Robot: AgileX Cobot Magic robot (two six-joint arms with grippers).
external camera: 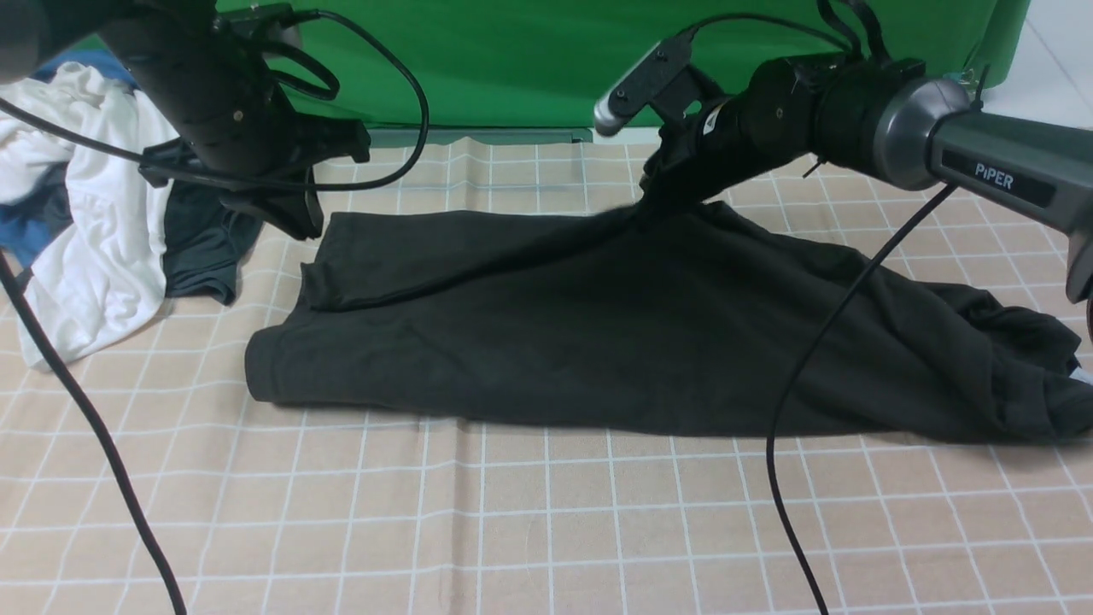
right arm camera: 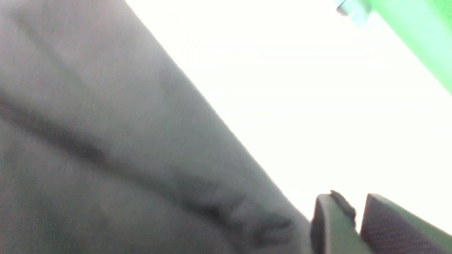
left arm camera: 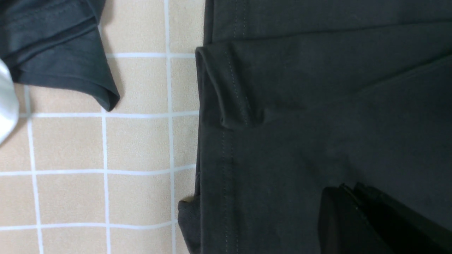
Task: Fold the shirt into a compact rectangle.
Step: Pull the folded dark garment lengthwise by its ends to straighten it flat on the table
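The black shirt (external camera: 598,342) lies spread across the checked cloth, hem at the left and bunched folds at the far right. Its far edge rises in a tent to my right gripper (external camera: 656,198), which is slightly open beside that fabric. The right wrist view shows the shirt (right arm camera: 106,141) hanging beside the right gripper (right arm camera: 358,204), with no cloth visible between its fingers. My left gripper (external camera: 301,224) hovers shut over the shirt's far left corner. Its dark fingers (left arm camera: 339,211) are pressed together above the shirt (left arm camera: 317,106) near the stitched hem, with nothing visible between them.
A pile of white (external camera: 102,256), blue (external camera: 34,224) and dark grey-green clothes (external camera: 201,248) lies at the far left, close to the left arm. The grey-green garment (left arm camera: 60,53) nearly reaches the shirt's hem. A black cable (external camera: 820,342) hangs over the shirt. A green backdrop (external camera: 512,60) closes the rear.
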